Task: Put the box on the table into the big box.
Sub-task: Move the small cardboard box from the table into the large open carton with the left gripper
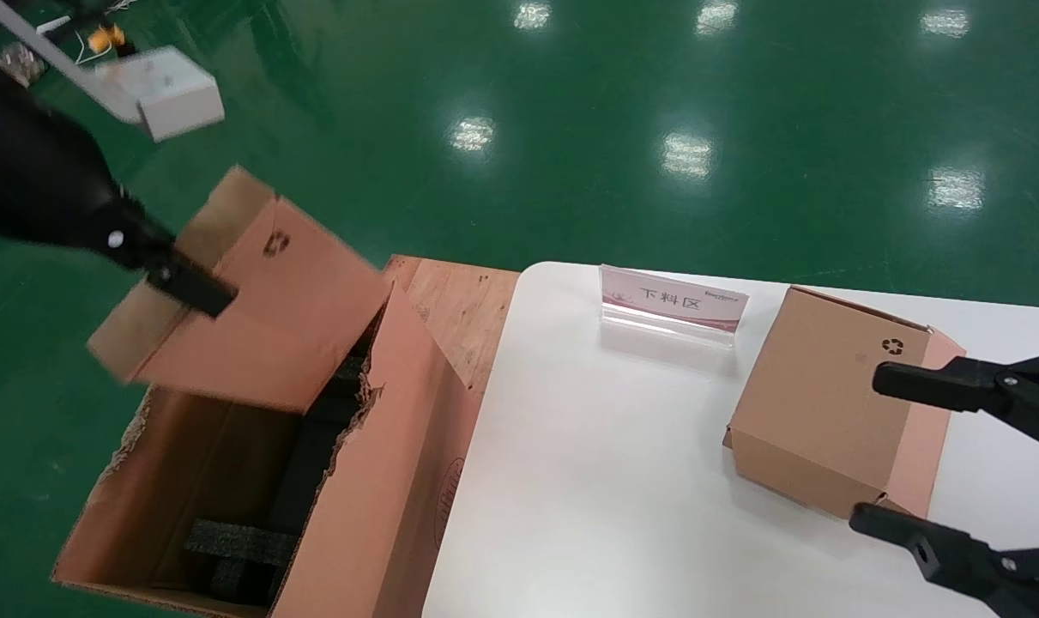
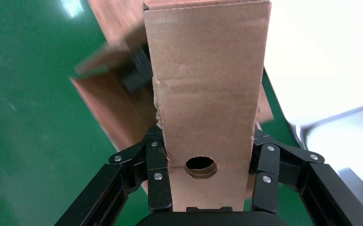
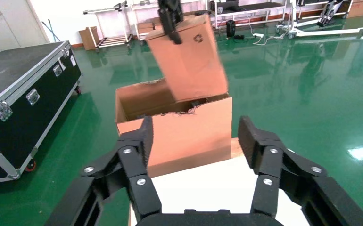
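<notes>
One box (image 1: pixel 253 300) is pinched in the left gripper (image 2: pixel 208 165) above the big box (image 1: pixel 382 481), so next it probably just lowers and lets go, right gripper (image 3: pixel 196 155) idling spread.

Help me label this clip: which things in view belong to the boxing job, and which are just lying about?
Job:
- the box, held in the left pincer above the carton
- the big box, open on the floor

Lying about:
- cube-like box on the white table
- sign stand
- right pincer, open, idle
</notes>
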`<action>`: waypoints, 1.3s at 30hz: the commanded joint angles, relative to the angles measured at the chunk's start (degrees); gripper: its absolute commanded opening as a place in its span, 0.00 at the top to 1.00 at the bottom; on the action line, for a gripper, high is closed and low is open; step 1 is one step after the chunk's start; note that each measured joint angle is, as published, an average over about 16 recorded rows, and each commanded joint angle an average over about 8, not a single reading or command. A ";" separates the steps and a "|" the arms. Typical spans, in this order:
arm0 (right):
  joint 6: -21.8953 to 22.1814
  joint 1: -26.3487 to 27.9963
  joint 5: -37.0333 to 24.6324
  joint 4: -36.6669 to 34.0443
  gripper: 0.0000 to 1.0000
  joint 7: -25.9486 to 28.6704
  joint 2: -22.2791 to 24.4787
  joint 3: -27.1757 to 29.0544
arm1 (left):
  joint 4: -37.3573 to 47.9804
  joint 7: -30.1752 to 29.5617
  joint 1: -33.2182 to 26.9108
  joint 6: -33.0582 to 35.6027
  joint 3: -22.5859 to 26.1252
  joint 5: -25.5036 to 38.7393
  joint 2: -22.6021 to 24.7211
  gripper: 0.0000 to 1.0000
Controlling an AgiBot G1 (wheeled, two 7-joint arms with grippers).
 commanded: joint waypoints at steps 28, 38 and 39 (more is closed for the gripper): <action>0.00 0.00 0.00 0.00 0.00 0.00 0.00 0.00 | 12.57 -4.84 -5.86 -1.37 34.00 -13.48 5.36 1.00; 0.00 0.00 0.00 0.00 0.00 0.00 0.00 0.00 | 15.77 -3.79 -3.84 -7.86 33.83 -11.99 5.77 1.00; 0.00 0.00 0.00 0.00 0.00 0.00 0.00 0.00 | 15.88 -3.80 -3.56 -8.48 33.77 -11.88 5.75 1.00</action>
